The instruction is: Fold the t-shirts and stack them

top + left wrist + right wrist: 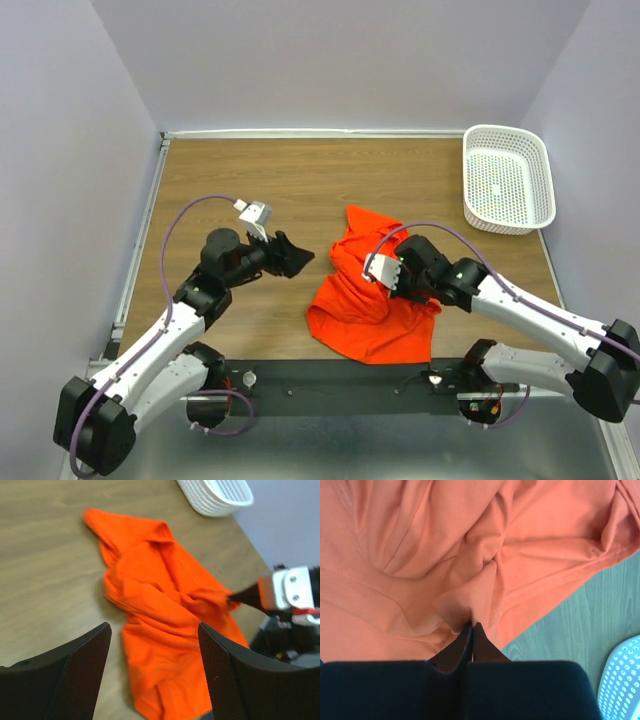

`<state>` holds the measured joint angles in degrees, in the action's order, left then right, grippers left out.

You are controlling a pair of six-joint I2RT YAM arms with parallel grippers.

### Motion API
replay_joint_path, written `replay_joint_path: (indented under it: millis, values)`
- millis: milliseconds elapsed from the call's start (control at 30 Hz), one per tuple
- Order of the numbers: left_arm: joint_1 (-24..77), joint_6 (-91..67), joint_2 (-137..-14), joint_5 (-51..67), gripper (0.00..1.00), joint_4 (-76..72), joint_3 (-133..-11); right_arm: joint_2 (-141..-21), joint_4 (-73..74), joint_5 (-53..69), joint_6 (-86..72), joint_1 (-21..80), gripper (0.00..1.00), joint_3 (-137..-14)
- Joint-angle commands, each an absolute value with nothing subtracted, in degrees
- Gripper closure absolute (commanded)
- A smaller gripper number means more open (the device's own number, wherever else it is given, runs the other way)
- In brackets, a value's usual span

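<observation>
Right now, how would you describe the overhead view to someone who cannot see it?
A crumpled orange-red t-shirt lies on a wooden table, the right gripper shut on a fold of it. The left gripper hovers open nearby; a white basket sits at the far right corner.

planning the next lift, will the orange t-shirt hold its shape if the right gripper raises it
Probably not: the t-shirt lies crumpled in soft folds, so it should sag and drape. The right gripper is shut on only a small pinch of fabric, so the rest would likely trail. Being thin cloth, it may slip free.
</observation>
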<state>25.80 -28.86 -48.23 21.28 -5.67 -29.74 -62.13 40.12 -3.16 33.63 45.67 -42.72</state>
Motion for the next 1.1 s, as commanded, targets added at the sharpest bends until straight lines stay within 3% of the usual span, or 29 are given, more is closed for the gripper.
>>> replay_joint_path:
  millis: [0,67,200,433,600,800,1067]
  values:
    - [33.89,-38.04,-47.54,16.81,0.22,-12.64,-26.64,-59.77,39.82,-2.54,32.44,45.09,0.95,-43.86]
    - [37.25,-40.42,-49.56,14.25,0.23,-14.14,-26.19,-58.98,39.73,-4.56,31.91,44.56,1.00,-44.56]
    - [46.83,-41.75,-56.66,7.48,0.23,-16.26,-27.59,-54.85,39.81,-6.15,32.34,41.23,1.00,-45.17]
    - [62.04,-40.17,-77.32,-5.52,0.27,-13.10,-41.91,-54.23,38.94,-5.80,28.84,37.62,0.99,-45.00]
    - [70.03,-42.45,-91.37,-16.75,0.27,-3.11,-54.02,-53.00,37.09,-6.50,26.99,33.59,0.99,-45.44]
    - [74.61,-45.17,-100.53,-26.70,0.29,8.24,-61.60,-52.47,36.12,-7.21,26.28,30.68,1.00,-45.44]
    - [77.87,-46.05,-101.69,-30.41,0.35,11.34,-61.35,-53.44,34.28,-7.03,24.79,27.60,0.99,-44.65]
